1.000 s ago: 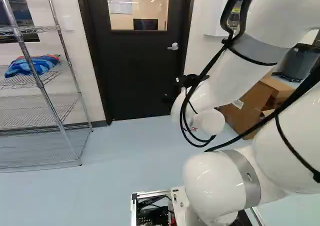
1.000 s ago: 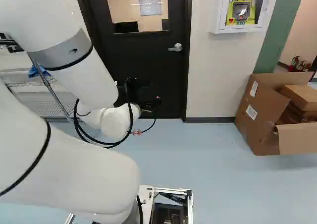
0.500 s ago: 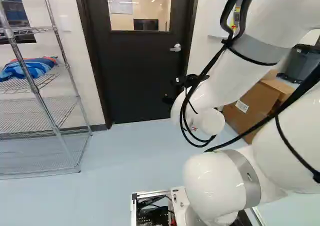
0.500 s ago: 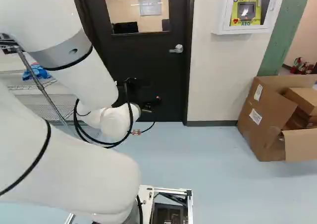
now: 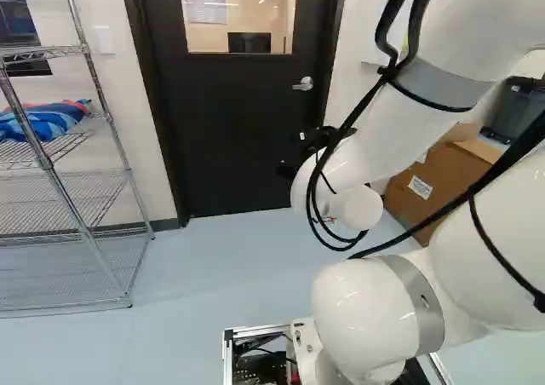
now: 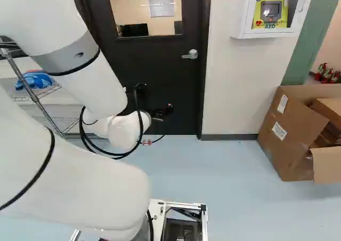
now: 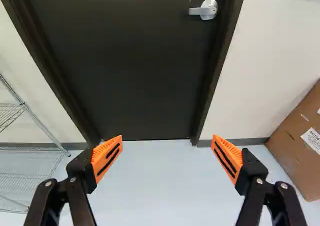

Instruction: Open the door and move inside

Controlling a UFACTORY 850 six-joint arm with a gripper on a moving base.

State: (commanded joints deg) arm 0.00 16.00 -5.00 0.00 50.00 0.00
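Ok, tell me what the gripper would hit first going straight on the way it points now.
The gripper would probably meet the closed door first, low down, below the handle; its distance is unclear.

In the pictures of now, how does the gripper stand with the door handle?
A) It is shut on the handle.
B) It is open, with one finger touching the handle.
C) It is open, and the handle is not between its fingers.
C: the wrist view shows the gripper's two fingers wide apart with floor between them, and the door handle out ahead of them, touched by neither.
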